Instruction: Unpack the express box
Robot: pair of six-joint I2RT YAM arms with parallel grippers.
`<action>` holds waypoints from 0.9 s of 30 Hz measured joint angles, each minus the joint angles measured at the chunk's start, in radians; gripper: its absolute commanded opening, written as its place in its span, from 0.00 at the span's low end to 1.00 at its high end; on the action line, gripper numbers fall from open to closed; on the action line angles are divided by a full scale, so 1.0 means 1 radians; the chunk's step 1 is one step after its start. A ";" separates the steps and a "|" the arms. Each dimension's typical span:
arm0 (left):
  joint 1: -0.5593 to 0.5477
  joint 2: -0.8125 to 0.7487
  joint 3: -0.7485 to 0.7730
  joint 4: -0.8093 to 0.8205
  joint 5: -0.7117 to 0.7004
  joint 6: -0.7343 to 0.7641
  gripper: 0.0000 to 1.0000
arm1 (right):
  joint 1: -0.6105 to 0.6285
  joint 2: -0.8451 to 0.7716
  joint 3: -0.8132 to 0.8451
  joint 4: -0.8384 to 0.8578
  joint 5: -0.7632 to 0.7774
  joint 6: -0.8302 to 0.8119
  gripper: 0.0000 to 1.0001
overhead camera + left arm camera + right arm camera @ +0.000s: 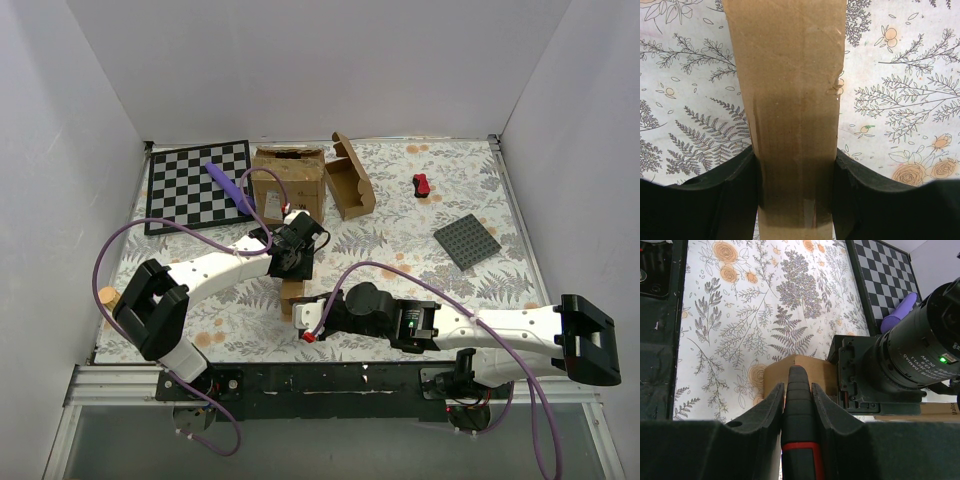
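The express box (pixel 292 296) is a small plain brown cardboard mailer on the floral cloth, near the table's front middle. My left gripper (pixel 290 264) is shut on it; in the left wrist view the box (pixel 790 90) runs up between the two black fingers (pixel 740 195). My right gripper (pixel 314 322) is shut on a black tool with a red band (pixel 799 410). The tool's tip points at the near end of the box (pixel 772 377) and lies against it or just above it. The left arm's wrist (pixel 900 360) hides the rest of the box there.
A large brown carton with print (pixel 288 180) and an open brown mailer (pixel 350 180) stand at the back. A checkerboard (pixel 197 185) with a purple object (pixel 230 190) lies back left. A red item (pixel 421 185) and a grey plate (pixel 467 241) lie at right.
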 measured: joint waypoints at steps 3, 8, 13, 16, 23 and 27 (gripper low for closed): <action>0.000 0.000 0.000 0.000 0.000 0.000 0.00 | 0.001 0.000 -0.001 0.001 0.003 0.000 0.01; 0.000 0.000 0.000 0.000 0.000 0.001 0.00 | 0.001 0.000 -0.005 0.003 0.006 0.000 0.01; 0.000 -0.002 -0.004 0.006 0.000 0.005 0.00 | 0.002 0.000 -0.006 0.003 0.009 0.002 0.01; 0.000 -0.007 -0.011 0.016 0.000 0.008 0.00 | 0.002 -0.006 -0.013 0.005 0.011 0.003 0.01; 0.000 -0.011 -0.017 0.027 0.001 0.023 0.00 | 0.002 -0.026 -0.026 0.000 0.015 0.006 0.01; 0.000 -0.011 -0.018 0.029 0.001 0.024 0.00 | 0.002 -0.041 -0.039 0.001 0.015 0.007 0.01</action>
